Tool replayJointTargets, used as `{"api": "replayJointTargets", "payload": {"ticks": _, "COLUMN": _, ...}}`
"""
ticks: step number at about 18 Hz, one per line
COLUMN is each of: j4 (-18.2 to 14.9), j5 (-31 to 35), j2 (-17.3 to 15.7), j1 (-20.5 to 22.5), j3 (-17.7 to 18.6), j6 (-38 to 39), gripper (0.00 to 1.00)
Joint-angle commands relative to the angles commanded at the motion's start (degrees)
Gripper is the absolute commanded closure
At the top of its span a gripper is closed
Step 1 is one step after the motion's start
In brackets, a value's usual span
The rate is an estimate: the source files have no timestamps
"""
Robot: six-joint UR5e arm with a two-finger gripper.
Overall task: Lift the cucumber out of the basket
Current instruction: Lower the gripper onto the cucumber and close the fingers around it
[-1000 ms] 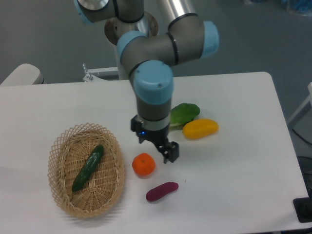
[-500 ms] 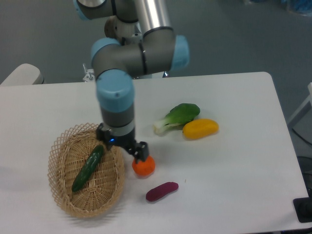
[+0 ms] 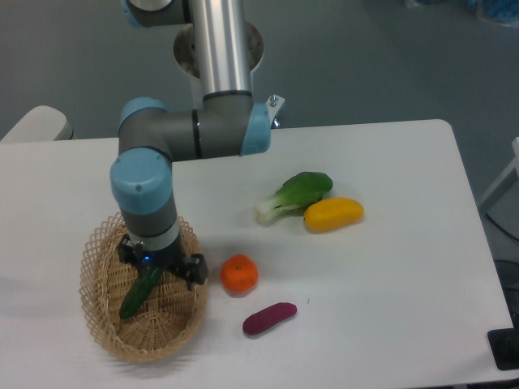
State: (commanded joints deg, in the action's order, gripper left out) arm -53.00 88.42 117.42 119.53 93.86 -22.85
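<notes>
Your end effector (image 3: 160, 271) has just swung across the desk (image 3: 405, 267) from over the orange fruit (image 3: 239, 274) toward nine o'clock, and it now sits directly above the basket (image 3: 105, 324), so the approach leg looks done and the grasp itself is what remains. The cucumber (image 3: 138, 293) lies inside the basket, slanting from the seven o'clock end up toward one o'clock, and its upper end is now hidden under the wrist while the lower half still shows on the wicker. You can see one dark finger at the three o'clock side of the wrist and another at the nine o'clock side, which suggests the jaws stand apart with the cucumber between them, not yet clamped. Whether the fingers already touch it cannot be told from this view. The purple vegetable (image 3: 269, 318), the bok choy (image 3: 295, 194) and the yellow fruit (image 3: 333, 213) sit well apart at the three o'clock side and should not interfere. Watch the basket rim near the right-hand finger as you descend and close
</notes>
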Motion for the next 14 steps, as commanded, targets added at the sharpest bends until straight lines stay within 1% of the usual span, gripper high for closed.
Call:
{"api": "replayJointTargets", "payload": {"ticks": 4, "j4": 0.1, "j5": 1.2, "j2": 0.4, "j1": -1.3, "j3": 1.2, "j6": -1.7, "gripper": 0.00}}
{"api": "replayJointTargets", "payload": {"ticks": 8, "j4": 0.4, "j5": 1.2, "j2": 0.4, "j1": -1.7, "j3": 2.3, "j6": -1.8, "gripper": 0.00}}
{"api": "replayJointTargets", "payload": {"ticks": 14, "j4": 0.4, "j5": 1.3, "j2": 0.4, "j1": -2.8, "j3": 2.5, "j6": -1.8, "gripper": 0.00}}
